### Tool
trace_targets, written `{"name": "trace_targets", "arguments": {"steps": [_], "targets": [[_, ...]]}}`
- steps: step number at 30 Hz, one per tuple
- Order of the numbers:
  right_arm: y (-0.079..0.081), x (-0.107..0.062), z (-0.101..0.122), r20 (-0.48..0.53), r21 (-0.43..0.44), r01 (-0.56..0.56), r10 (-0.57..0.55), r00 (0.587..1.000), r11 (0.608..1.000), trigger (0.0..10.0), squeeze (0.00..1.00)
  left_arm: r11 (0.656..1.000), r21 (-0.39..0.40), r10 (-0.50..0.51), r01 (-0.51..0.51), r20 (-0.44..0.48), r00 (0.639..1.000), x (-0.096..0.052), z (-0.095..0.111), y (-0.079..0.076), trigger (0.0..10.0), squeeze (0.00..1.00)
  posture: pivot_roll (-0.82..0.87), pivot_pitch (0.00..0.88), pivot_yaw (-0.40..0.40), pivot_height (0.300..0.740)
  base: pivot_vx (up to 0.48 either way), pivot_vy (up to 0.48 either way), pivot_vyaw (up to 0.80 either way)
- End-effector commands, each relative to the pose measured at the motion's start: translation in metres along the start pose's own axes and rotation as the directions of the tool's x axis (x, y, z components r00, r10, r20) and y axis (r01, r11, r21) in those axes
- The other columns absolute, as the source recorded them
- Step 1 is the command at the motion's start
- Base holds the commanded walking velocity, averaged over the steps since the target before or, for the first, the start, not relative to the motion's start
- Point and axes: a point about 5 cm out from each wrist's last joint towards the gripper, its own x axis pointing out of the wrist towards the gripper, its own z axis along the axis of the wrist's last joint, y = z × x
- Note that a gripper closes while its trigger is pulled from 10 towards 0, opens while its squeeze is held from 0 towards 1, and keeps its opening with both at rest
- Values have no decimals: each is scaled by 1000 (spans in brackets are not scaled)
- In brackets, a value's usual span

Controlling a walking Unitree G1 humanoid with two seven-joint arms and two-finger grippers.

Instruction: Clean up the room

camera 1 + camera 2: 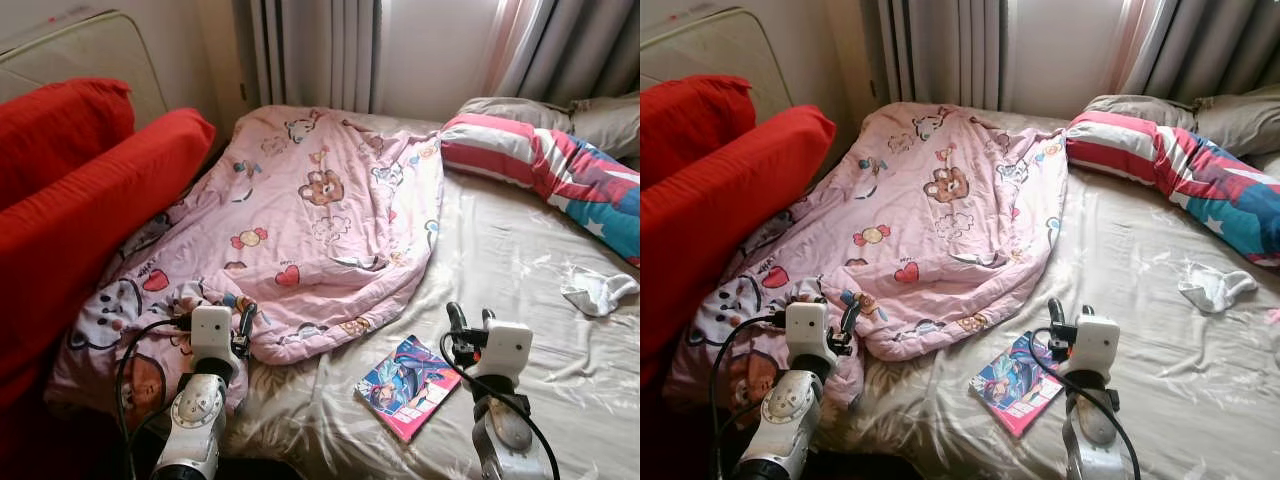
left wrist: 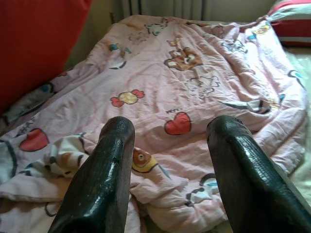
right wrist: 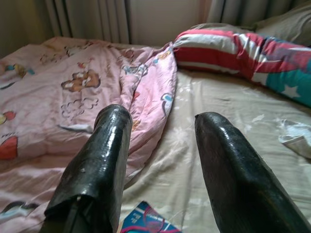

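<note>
- A pink quilt (image 1: 320,230) is lying crumpled across the bed (image 1: 520,280), its near edge hanging just ahead of the left end effector (image 1: 240,325).
- A book (image 1: 408,385) is lying flat on the sheet, just beside the right end effector (image 1: 470,322); a white cloth (image 1: 597,290) is sitting well apart, to the right.
- Both end effectors are hovering released, fingers spread, grasping nothing.
- The quilt is looking soft, bulky and limp; pinching a thick fold at its near edge should be holding best.
- The book is looking light, stiff and glossy, likely slippery; taking it by a raised edge seems wisest.
</note>
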Motion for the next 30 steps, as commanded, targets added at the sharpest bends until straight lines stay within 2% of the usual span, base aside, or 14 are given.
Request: {"name": "trace_targets", "arguments": {"steps": [1, 12, 14, 25, 30], "targets": [[-1, 2, 5, 15, 8, 9, -9, 1000, 1000, 10000, 0, 1000, 8, -13, 13, -5, 1000, -1, 0, -1, 10000, 0, -151, 7, 21, 740, 0, 0, 0], [4, 6, 5, -16, -20, -5, 5, 1000, 1000, 10000, 0, 1000, 8, -4, 4, -6, 1000, -3, 2, 5, 10000, 0, -143, 25, 13, 740, 0, 0, 0], [4, 7, 5, -24, -29, -6, 5, 1000, 1000, 10000, 0, 1000, 8, 0, 0, -4, 1000, -2, 4, 5, 10000, 0, -137, 59, 9, 725, 0, 0, 0], [4, 13, 10, -29, -48, 1, -2, 1000, 999, 10000, 0, 1000, 7, 5, -5, 1, 1000, 2, 10, 6, 10000, 0, -131, 111, 8, 640, 0, 0, 0], [3, 15, 12, -14, -46, 17, -18, 1000, 999, 10000, 0, 1000, 5, 4, -4, -4, 1000, 2, 10, 4, 10000, 0, -128, 124, 6, 640, 0, 0, 0]]}}
